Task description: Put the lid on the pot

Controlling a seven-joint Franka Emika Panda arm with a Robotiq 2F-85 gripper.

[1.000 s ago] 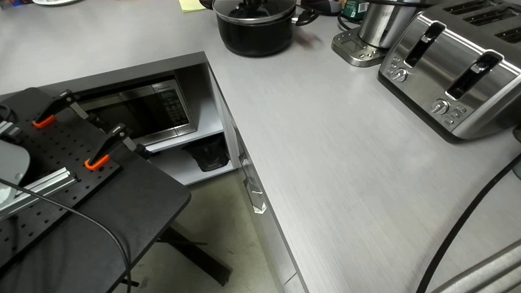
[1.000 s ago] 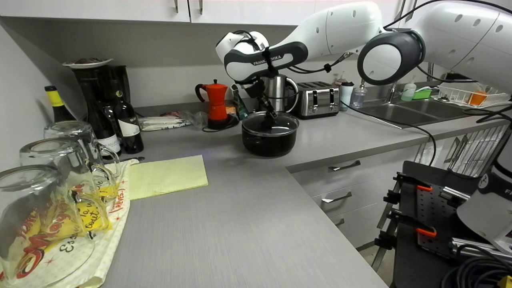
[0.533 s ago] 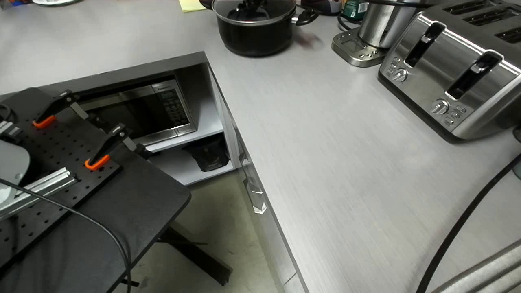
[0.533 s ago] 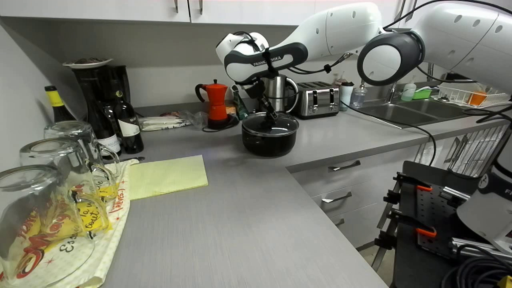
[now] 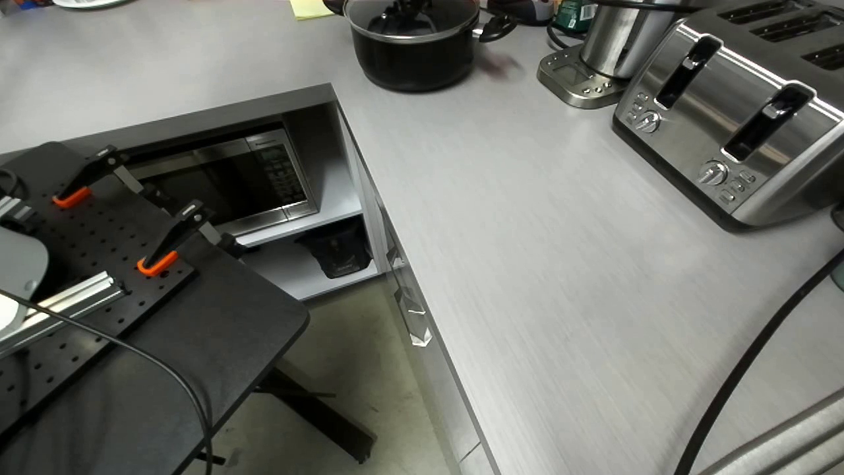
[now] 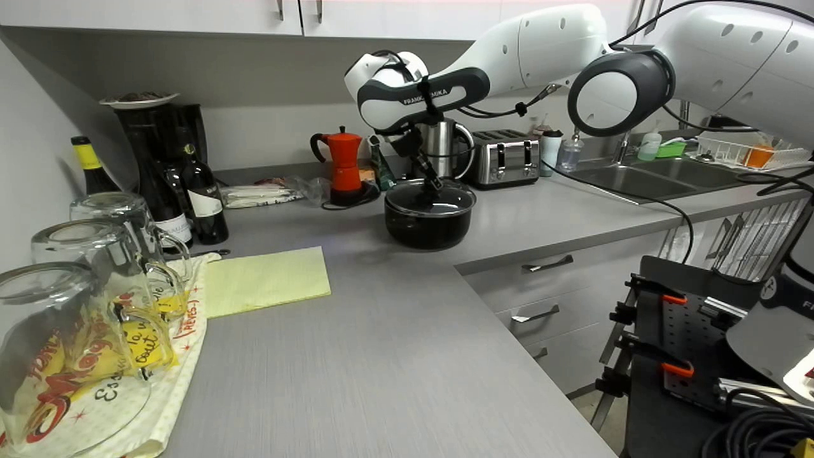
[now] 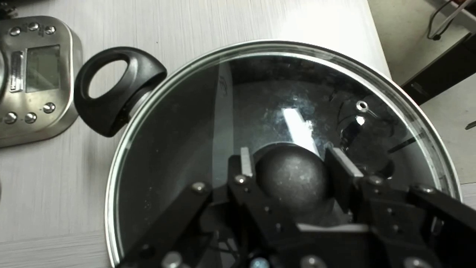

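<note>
The clear glass lid (image 7: pixel 275 89) with a metal rim and dark round knob (image 7: pixel 292 175) lies over the black pot (image 6: pixel 427 232). Its rim looks level with the pot's top in both exterior views, where the lid (image 5: pixel 376 26) covers the opening. My gripper (image 7: pixel 288 156) points down with a finger on each side of the knob, apparently touching both sides. In an exterior view the gripper (image 6: pixel 434 182) is above the lid's centre. The pot's side handle (image 7: pixel 111 89) sticks out at the lid's left in the wrist view. The pot's own rim is hidden under the lid.
A steel kettle base (image 7: pixel 41 78) stands close to the pot handle. The toaster (image 5: pixel 725 112) and red moka pot (image 6: pixel 345 162) stand nearby. Glass mugs (image 6: pixel 76 305), bottles (image 6: pixel 203 197) and a yellow cloth (image 6: pixel 267 280) lie farther along the counter. The counter edge (image 5: pixel 369 165) runs near the pot.
The lid has come down slightly onto the pot, and the gap under its rim has closed. The arm has otherwise barely moved; in an exterior view the lid shifted a hair right.
</note>
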